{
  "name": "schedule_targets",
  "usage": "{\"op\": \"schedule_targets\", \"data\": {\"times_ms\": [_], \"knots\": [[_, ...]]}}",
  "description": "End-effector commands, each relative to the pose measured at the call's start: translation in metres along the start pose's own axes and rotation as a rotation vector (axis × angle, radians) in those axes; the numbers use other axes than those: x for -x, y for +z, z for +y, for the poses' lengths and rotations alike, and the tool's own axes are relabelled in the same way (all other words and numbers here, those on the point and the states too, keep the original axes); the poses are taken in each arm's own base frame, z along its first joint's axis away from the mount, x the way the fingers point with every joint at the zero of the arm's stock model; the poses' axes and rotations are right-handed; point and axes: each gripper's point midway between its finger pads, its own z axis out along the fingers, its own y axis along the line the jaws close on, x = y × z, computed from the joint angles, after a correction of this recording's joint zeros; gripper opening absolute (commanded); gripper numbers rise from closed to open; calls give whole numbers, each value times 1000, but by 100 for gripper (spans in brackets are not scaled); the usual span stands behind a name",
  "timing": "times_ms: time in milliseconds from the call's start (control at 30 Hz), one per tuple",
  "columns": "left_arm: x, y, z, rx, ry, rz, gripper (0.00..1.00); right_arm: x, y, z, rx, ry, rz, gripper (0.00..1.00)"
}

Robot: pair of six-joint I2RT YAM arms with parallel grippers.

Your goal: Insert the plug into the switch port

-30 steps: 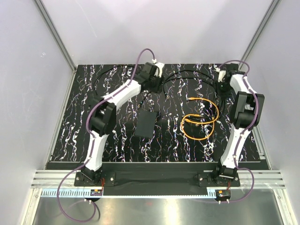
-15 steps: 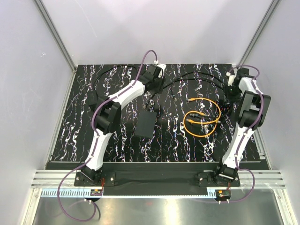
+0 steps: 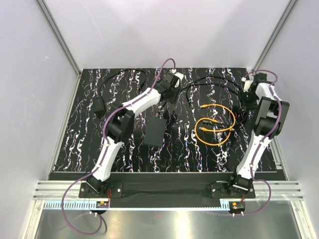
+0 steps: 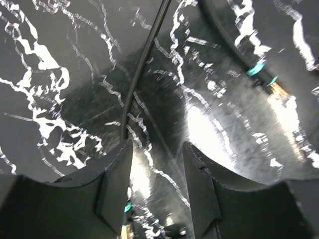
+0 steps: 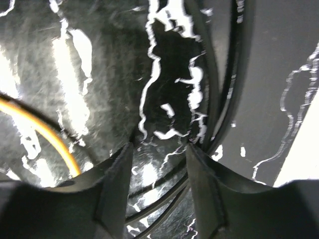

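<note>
**A:** The left claw (image 4: pixel 157 147) hangs over the far middle of the table (image 3: pixel 84 144). Its jaws are partly spread with nothing between them. Two thin black cables cross the marbled top beyond its tips.

**B:** Noted. The black box (image 3: pixel 155 131) lies flat nearer the arm bases, and neither claw touches it. We can't make out the switch port on any edge.

**A:** To its right we see the orange cable (image 5: pixel 50 135), coiled. The plug (image 3: pixel 199 128) looks to be the tip at the coil's left side, but it's too small to be sure.

**B:** The right claw (image 5: pixel 159 147) is at the far right, jaws parted and empty. It has the orange strand on one side and black cables (image 5: pixel 238 59) on the other.

**A:** Our judgement is that nothing is gripped yet. We'd have the right claw take the cable just behind the plug, close enough that the tip won't droop. The left claw would pin the box against sliding. We should find the port edge first, then line up square before pushing.
</note>
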Motion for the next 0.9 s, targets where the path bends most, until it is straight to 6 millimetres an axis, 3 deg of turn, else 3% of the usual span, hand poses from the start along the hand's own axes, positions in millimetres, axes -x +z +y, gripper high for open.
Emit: {"op": "schedule_targets", "data": {"times_ms": [0, 33, 133, 267, 367, 400, 433, 533, 767, 867], "knots": [[7, -15, 20, 46, 58, -4, 49, 9, -29, 7, 57, -21, -41, 55], [-4, -15, 26, 51, 58, 27, 49, 13, -35, 17, 108, -23, -61, 59], [-8, -25, 34, 12, 60, 42, 50, 24, -57, 34, 197, -25, -112, 69], [-28, -32, 36, -73, 80, 94, 54, 37, -93, 58, 305, -33, -205, 75], [-20, -56, 37, -99, 93, 58, 56, 41, -112, 79, 390, -38, -235, 74], [-30, -54, 37, -106, 108, 82, 57, 41, -115, 81, 393, -39, -231, 74], [-21, -69, 30, -120, 132, 40, 59, 41, -117, 86, 416, -36, -230, 74], [-33, -86, 11, -140, 231, 40, 65, 42, -122, 96, 452, -17, -226, 73], [-84, -90, -6, -147, 371, 190, 73, 39, -125, 109, 480, -18, -214, 72], [-103, -98, -19, -254, 468, 229, 78, 38, -127, 111, 488, -19, -212, 73]]}}
